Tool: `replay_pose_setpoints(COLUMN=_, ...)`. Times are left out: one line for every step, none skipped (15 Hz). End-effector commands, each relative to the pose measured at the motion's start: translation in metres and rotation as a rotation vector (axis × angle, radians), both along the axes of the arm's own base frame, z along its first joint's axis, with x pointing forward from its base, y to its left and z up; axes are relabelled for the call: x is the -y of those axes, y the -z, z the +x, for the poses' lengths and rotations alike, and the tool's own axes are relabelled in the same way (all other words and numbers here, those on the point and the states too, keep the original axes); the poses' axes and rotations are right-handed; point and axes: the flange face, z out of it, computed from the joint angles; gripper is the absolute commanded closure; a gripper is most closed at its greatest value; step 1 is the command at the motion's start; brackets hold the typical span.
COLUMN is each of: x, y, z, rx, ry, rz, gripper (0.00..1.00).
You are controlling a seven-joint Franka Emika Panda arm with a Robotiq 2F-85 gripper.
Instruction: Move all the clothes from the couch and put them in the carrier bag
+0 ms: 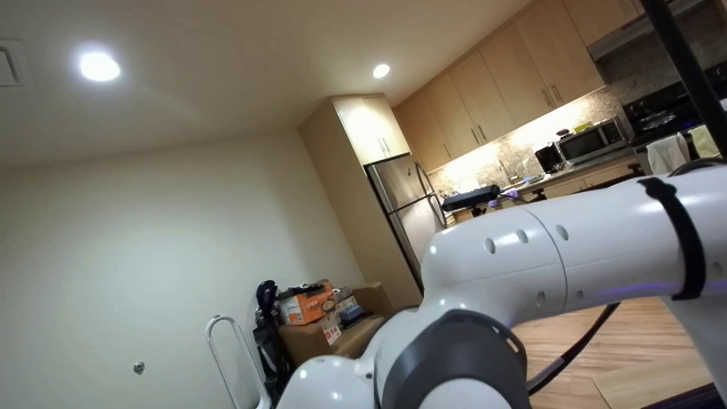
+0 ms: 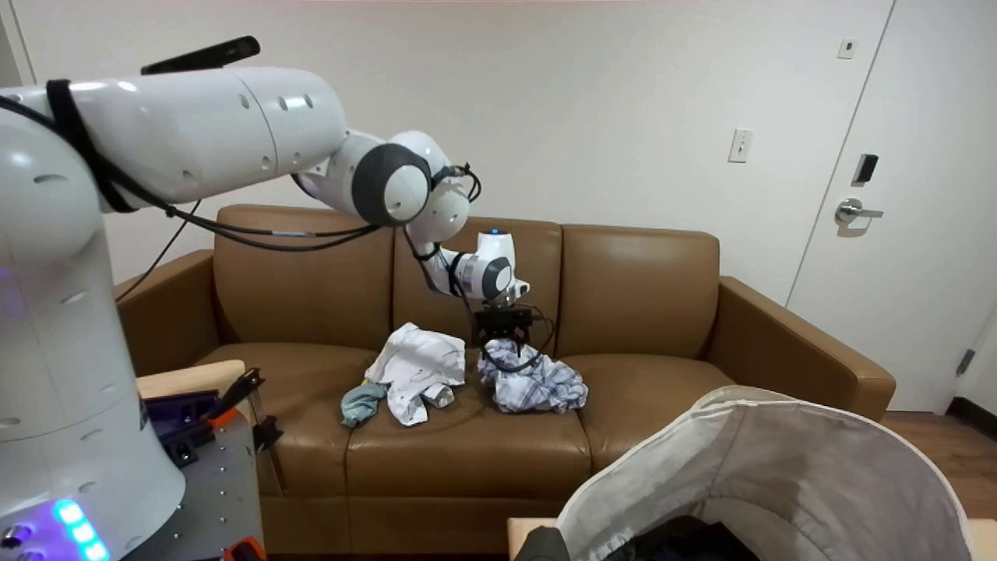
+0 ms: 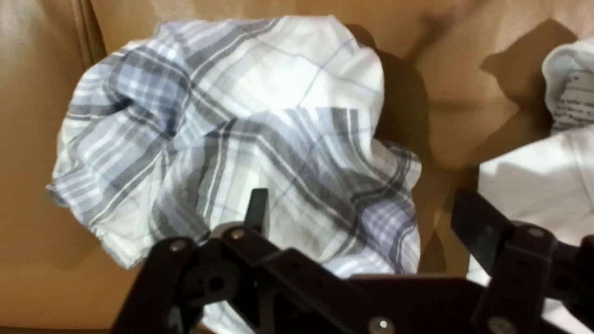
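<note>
On the middle seat of the couch (image 2: 467, 460), the plaid shirt (image 3: 241, 139) lies in a loose heap, ungripped. Above it my hand (image 3: 366, 211) is spread wide and pinches nothing: in the wrist view one side covers the folds, the opposite side the edge of the white garment (image 3: 538, 185). I judge the stance set for taking a fold from above; contact I cannot confirm. In an exterior view, the white garment lies at the shirt's nine o'clock; from that garment, the small grey-green cloth (image 2: 364, 403) sits at eight o'clock. At the shirt's four o'clock stands the carrier bag (image 2: 841, 460), mouth up, presumably to receive garments from overhead. I note crumpled, checked weave; smooth, brown, leather-like upholstery; a soft, seamed, pale bag wall.
</note>
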Motion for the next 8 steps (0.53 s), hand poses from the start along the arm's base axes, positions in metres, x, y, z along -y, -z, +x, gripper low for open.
replay_pose_setpoints(x=0.014, y=0.066, z=0.002, rx=0.032, ry=-0.115, rz=0.01, gripper=0.0)
replay_pose_setpoints(x=0.016, y=0.063, z=-0.007, rx=0.028, ry=-0.149, rz=0.01, gripper=0.0)
replay_pose_setpoints(x=0.018, y=0.069, z=-0.015, rx=0.041, ry=-0.178, rz=0.009, gripper=0.0)
replay_pose_setpoints(x=0.018, y=0.076, z=-0.018, rx=0.046, ry=-0.199, rz=0.018, gripper=0.0)
replay_pose_setpoints(x=0.018, y=0.08, z=-0.021, rx=0.045, ry=-0.221, rz=0.025, gripper=0.0)
replay_pose_setpoints(x=0.019, y=0.081, z=-0.023, rx=0.046, ry=-0.243, rz=0.025, gripper=0.0)
replay_pose_setpoints(x=0.018, y=0.083, z=-0.025, rx=0.044, ry=-0.266, rz=0.022, gripper=0.0)
replay_pose_setpoints(x=0.017, y=0.084, z=-0.026, rx=0.043, ry=-0.289, rz=0.011, gripper=0.0)
